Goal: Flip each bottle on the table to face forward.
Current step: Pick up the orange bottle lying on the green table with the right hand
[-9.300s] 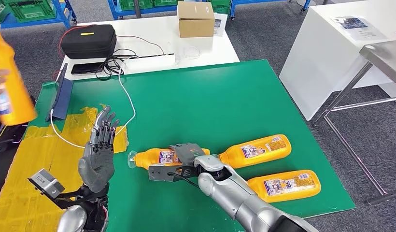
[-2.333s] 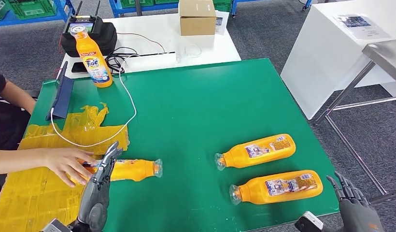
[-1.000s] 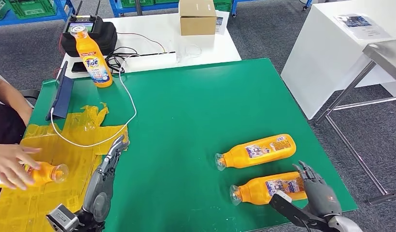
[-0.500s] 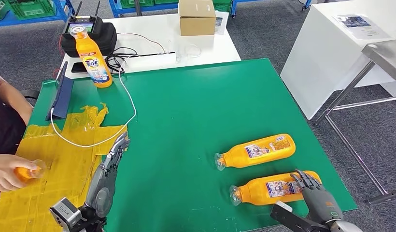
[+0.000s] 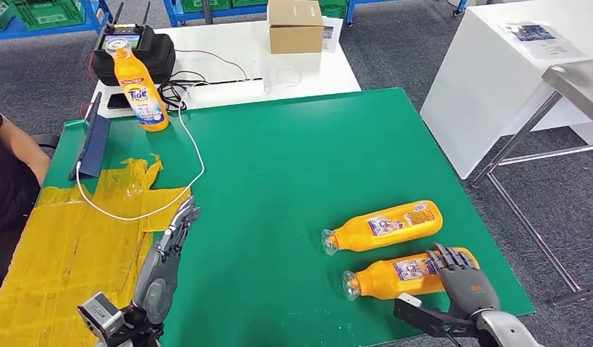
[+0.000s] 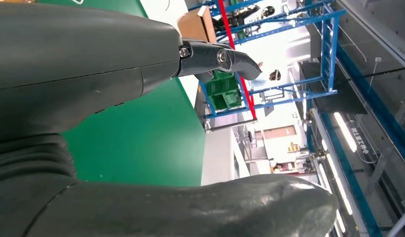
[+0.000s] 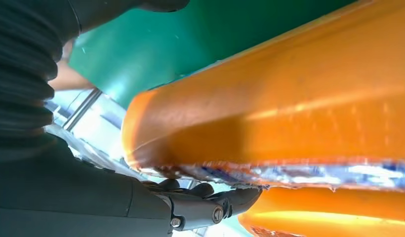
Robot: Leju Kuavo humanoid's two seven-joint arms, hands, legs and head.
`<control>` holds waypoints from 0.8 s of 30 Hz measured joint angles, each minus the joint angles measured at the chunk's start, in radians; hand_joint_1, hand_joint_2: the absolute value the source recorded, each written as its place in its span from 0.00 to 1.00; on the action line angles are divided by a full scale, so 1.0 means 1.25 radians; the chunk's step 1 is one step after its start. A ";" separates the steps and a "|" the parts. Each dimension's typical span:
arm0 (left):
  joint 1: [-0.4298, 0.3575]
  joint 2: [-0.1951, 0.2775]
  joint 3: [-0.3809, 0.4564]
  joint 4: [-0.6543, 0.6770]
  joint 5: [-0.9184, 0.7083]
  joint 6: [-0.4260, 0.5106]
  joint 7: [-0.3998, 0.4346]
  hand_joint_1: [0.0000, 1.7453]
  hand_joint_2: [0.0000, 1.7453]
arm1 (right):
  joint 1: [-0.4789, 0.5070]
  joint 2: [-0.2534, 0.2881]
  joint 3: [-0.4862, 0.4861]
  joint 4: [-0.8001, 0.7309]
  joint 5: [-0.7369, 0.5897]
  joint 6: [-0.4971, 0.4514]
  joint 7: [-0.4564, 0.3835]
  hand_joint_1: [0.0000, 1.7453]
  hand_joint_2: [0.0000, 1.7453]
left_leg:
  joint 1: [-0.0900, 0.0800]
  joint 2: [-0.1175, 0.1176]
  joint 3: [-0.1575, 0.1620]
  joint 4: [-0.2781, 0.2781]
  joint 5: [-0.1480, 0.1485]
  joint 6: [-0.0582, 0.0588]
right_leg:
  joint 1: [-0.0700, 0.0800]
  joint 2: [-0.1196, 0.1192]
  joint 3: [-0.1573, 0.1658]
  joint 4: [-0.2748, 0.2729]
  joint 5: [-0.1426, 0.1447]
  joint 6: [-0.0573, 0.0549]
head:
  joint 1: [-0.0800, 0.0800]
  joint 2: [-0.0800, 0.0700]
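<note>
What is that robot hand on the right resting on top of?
The right hand lies over the base end of the nearer orange bottle, fingers draped across it. The bottle's base and part of its label are covered; the cap end stays visible on the green table.

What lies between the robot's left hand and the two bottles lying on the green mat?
Bare green mat separates the left hand from both lying bottles, as the head view shows.

Green table [image 5: 293,159]: two lying bottles [image 5: 384,225] [image 5: 387,278], upright bottle [image 5: 138,90], yellow tape [image 5: 69,246].

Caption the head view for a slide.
Right hand reaches onto the near bottle lying on the green table.
</note>
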 joint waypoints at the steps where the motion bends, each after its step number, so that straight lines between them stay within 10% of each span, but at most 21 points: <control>1: 0.000 0.000 0.000 0.000 0.000 0.000 0.000 0.00 0.00 | -0.006 -0.001 0.005 0.005 0.002 0.000 0.001 0.00 1.00 | 0.000 0.000 0.000 0.000 0.000 0.000 | 0.000 0.000 0.000 0.000 0.000 0.000 | 0.000 0.000; 7: -0.001 0.000 -0.001 0.001 0.001 -0.004 0.000 0.00 0.00 | -0.034 -0.002 0.025 0.032 0.013 0.001 0.000 0.00 1.00 | 0.000 0.000 0.000 0.000 0.000 0.000 | 0.000 0.000 0.000 0.000 0.000 0.000 | 0.000 0.000; 11: -0.006 0.000 -0.003 0.007 0.008 -0.011 0.001 0.00 0.00 | -0.062 0.002 0.048 0.075 0.019 0.008 -0.010 0.84 1.00 | 0.000 0.001 0.002 0.000 0.000 0.000 | 0.000 0.001 0.001 0.000 0.000 0.000 | 0.000 0.000; 14: -0.012 0.000 -0.005 0.014 0.014 -0.015 0.001 0.00 0.00 | -0.073 0.002 0.066 0.103 0.013 0.013 -0.012 1.00 1.00 | 0.000 0.001 0.004 0.000 0.000 0.000 | 0.000 0.001 0.003 0.000 0.000 0.000 | 0.000 0.000; 24: -0.025 0.000 -0.006 0.029 0.028 -0.020 0.004 0.00 0.00 | -0.086 -0.015 0.100 0.128 -0.060 0.001 -0.011 1.00 1.00 | 0.000 0.002 0.011 0.000 -0.002 0.001 | 0.001 0.002 0.003 -0.001 -0.001 0.001 | 0.000 0.000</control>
